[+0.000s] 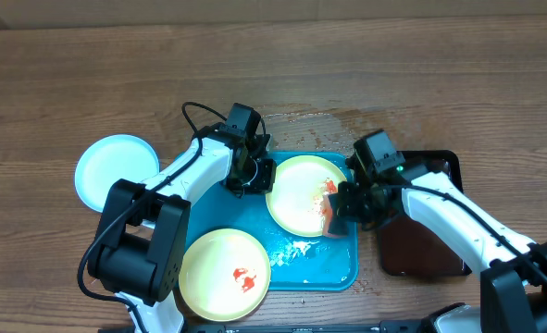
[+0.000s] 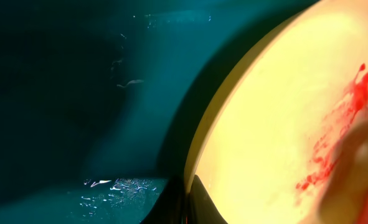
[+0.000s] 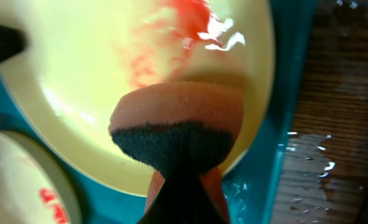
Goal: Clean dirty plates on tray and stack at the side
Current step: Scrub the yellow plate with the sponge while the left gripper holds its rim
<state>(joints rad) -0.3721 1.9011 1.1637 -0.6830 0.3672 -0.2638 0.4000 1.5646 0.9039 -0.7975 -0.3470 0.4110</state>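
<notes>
A pale yellow plate [image 1: 299,196] [image 2: 271,124] [image 3: 96,68] lies in the turquoise tray [image 1: 333,268] [image 2: 71,93] [image 3: 274,168], with red sauce [image 2: 342,118] smeared on its right side. My left gripper [image 1: 254,174] [image 2: 188,185] is shut on this plate's left rim. The right gripper [image 1: 342,208] [image 3: 182,168] is shut on an orange sponge [image 3: 177,118] with a dark scouring face, pressed on the plate's right edge beside the sauce. A second yellow plate [image 1: 224,275] [image 3: 12,186] with a red smear overhangs the tray's front left corner. The pale blue-white plate [image 1: 116,171] rests on the table at the left.
A dark brown-red tray [image 1: 430,250] sits right of the turquoise one, under my right arm. Water is spilled on the wooden table [image 3: 339,93] behind the tray [image 1: 301,118]. Water glints on the tray floor.
</notes>
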